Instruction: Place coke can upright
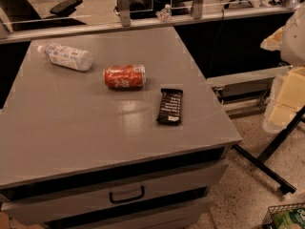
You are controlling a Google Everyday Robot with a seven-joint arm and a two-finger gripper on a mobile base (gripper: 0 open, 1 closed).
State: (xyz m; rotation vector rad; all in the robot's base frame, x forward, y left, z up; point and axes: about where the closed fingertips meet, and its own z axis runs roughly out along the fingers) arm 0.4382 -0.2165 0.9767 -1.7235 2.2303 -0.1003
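The coke can (124,76) is red with white lettering and silver rims. It lies on its side on the grey table (71,128), a little behind the middle, with its long axis running left to right. My gripper (291,42) shows only as a pale shape at the right edge of the camera view. It is beyond the table's right side, well apart from the can, and holds nothing that I can see.
A clear plastic bottle (66,56) with a white label lies at the table's back left. A flat black snack bar wrapper (170,106) lies right of the can. A railing (143,18) runs behind the table. A black stand (267,156) and a wire basket (286,217) are on the floor at right.
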